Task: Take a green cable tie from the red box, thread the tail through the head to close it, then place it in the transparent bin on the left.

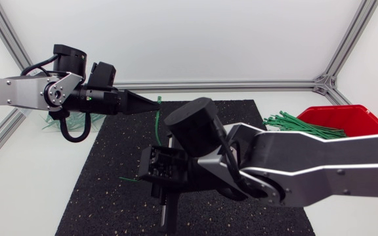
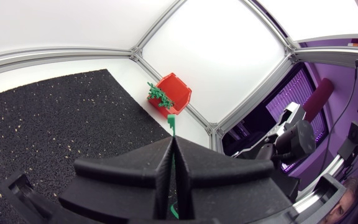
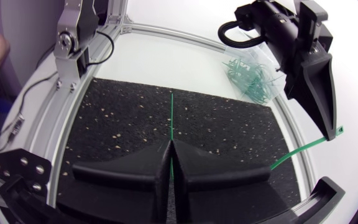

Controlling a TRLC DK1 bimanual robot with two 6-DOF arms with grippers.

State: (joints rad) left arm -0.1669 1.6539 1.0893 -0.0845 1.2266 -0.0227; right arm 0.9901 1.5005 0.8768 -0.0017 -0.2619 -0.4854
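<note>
Behind the left jaws, next to the left arm [image 1: 38, 92], a pile of green ties [image 1: 77, 122] is seen on the white desk [image 1: 18, 196]. The clear bin around the pile cannot be made out. The left jaws are clenched on the head end of one green cable tie [image 1: 157, 123]. Its small head [image 2: 173, 118] is seen sticking out just past their tips. From there the tie is hung down over the black mat [image 1: 110, 190] to the right jaws, which are held lower, just under the left jaws. The right jaws, on the right arm [image 1: 320, 164], are clenched on the tie's other end. The thin tail [image 3: 171, 115] is seen pointing straight ahead of them. The tail is not yet put through the head. Well apart from both jaws, past the right arm, the red box [image 1: 346, 118] is seen. A bunch of green ties [image 1: 300, 124] is spread over its edge.
</note>
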